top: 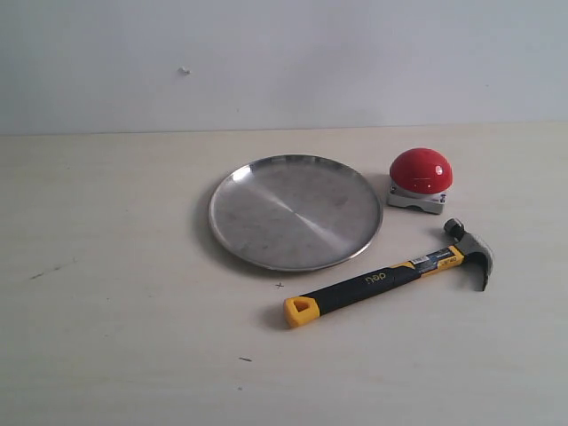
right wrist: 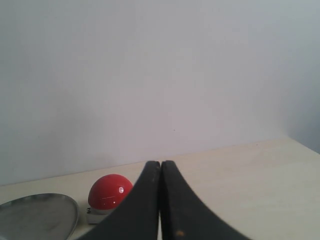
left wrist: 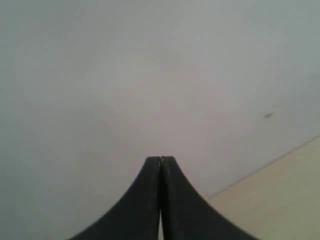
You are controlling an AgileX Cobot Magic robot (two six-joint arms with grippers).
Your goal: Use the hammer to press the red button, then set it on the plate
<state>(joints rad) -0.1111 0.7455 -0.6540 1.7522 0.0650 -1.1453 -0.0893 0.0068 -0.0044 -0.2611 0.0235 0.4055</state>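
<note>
The hammer (top: pixel 382 281) lies flat on my bench (top: pixel 124 337) in the lower right of the exterior view, head just below the button (top: pixel 421 171), handle end near the plate (top: pixel 295 211) at centre, while my left pincer (left wrist: pixel 160 159) and right pincer (right wrist: pixel 160 163) are both clenched tip to tip.

Brushed metal plate (top: pixel 266 191), glossy red button (top: pixel 421 170), matt table (top: pixel 115 311).
</note>
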